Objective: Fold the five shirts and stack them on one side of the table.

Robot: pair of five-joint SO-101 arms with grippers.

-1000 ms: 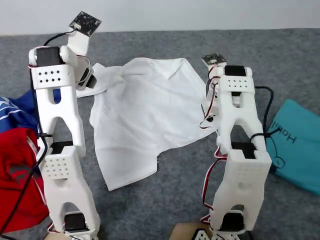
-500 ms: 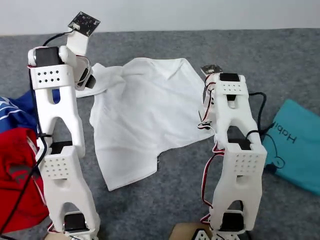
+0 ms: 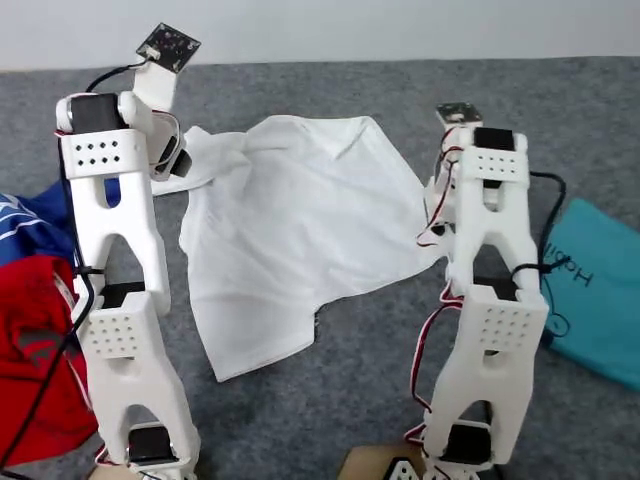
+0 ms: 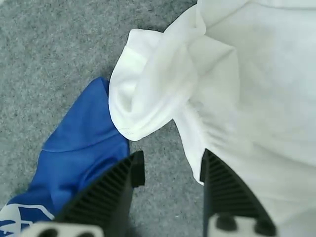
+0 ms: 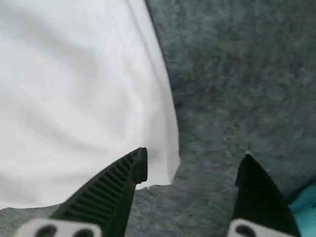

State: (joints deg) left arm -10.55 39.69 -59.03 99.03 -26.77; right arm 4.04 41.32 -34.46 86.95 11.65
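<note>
High view. A white shirt [image 3: 300, 240] is spread unfolded, creased, over the centre of the grey desk [image 3: 350, 400]. It is flanked by the left arm [image 3: 110, 250] at frame left and the right arm [image 3: 490, 300] at frame right. A blue shirt [image 3: 30, 225] is seen at the left edge, with a crumpled red shirt [image 3: 35, 350] below it at lower left. A teal shirt [image 3: 600, 300] is laid at the right edge, well apart from the white one.

Left wrist view. The left gripper [image 4: 170, 168] is held spread, with nothing between its fingers. Bare desk [image 4: 49, 49] is seen in the gap. One finger is set over the edge of the blue shirt [image 4: 79, 148], the other over the edge of the white shirt [image 4: 256, 98]. A bunched sleeve [image 4: 153, 89] is seen just beyond the fingertips. Contact with the cloth cannot be told.

Right wrist view. The right gripper [image 5: 193, 163] is held spread, nothing pinched. One finger is placed over the white shirt [image 5: 74, 98], the other over bare desk [image 5: 237, 74]. The shirt's corner is seen between the fingers. A sliver of the teal shirt [image 5: 307, 197] is noted beside the far finger.
</note>
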